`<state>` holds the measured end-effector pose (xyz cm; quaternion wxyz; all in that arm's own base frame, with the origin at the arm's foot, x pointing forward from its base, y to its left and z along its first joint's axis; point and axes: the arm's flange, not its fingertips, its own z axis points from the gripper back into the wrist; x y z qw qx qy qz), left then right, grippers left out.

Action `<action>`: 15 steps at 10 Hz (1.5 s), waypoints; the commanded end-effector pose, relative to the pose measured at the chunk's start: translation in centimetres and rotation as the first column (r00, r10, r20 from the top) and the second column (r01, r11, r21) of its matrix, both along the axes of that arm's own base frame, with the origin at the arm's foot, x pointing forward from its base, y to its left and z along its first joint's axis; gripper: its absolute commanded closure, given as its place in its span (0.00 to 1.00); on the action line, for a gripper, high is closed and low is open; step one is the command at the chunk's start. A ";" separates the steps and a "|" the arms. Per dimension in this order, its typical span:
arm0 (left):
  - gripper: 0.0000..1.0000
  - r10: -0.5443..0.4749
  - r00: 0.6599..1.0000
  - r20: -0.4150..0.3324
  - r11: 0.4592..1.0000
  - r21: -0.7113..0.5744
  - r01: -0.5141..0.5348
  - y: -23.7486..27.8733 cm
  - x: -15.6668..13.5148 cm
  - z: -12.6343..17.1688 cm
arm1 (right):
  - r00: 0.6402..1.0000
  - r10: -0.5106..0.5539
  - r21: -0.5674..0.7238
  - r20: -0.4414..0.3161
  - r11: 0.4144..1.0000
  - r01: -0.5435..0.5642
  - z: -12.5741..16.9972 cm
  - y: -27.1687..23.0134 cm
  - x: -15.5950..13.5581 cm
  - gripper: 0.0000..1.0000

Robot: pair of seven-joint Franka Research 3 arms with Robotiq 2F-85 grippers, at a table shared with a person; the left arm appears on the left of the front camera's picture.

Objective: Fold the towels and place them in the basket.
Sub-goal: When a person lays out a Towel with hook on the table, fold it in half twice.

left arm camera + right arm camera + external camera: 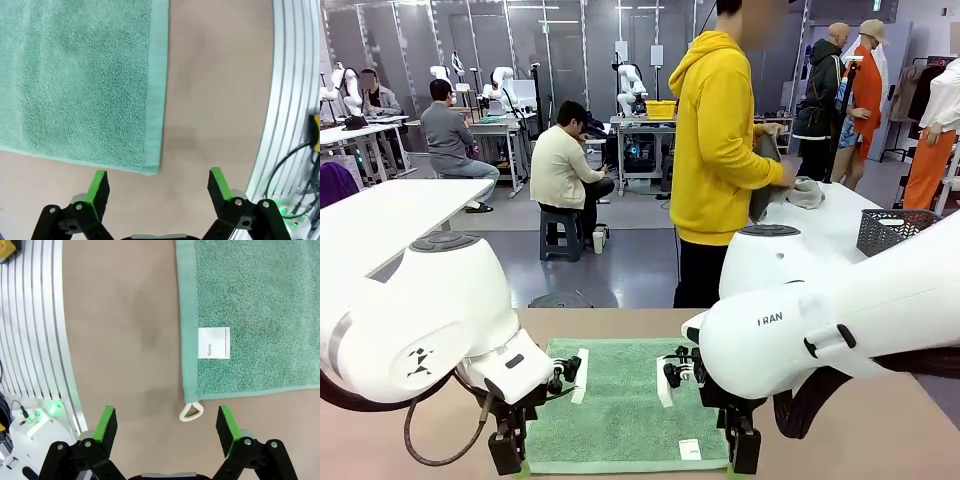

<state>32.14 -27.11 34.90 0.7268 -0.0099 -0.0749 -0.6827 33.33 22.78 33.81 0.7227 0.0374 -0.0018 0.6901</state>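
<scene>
A green towel (620, 405) lies flat on the brown table between my two arms. My left gripper (507, 458) hangs open just past the towel's near left corner (151, 169), its green pads (98, 183) clear of the cloth. My right gripper (743, 455) is open at the near right corner, where a white loop (191, 411) and a name label (214, 343) show between its fingers (106, 423). The dark grey mesh basket (895, 228) stands on a white table at the back right. A person in a yellow hoodie handles a pale cloth (807, 192) there.
The table's metal edge rail (292, 100) curves close beside my left gripper, and the same rail (35, 330) runs beside my right one. Bare brown tabletop (880, 430) surrounds the towel. A yellow crate (661, 108) sits far off in the background.
</scene>
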 end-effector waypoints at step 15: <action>0.00 -0.032 0.999 -0.003 0.998 0.054 0.032 1.1 1.5 -6.3 | 0.994 -0.055 -0.038 0.094 0.998 0.059 -7.1 -1.6 -2.7 0.00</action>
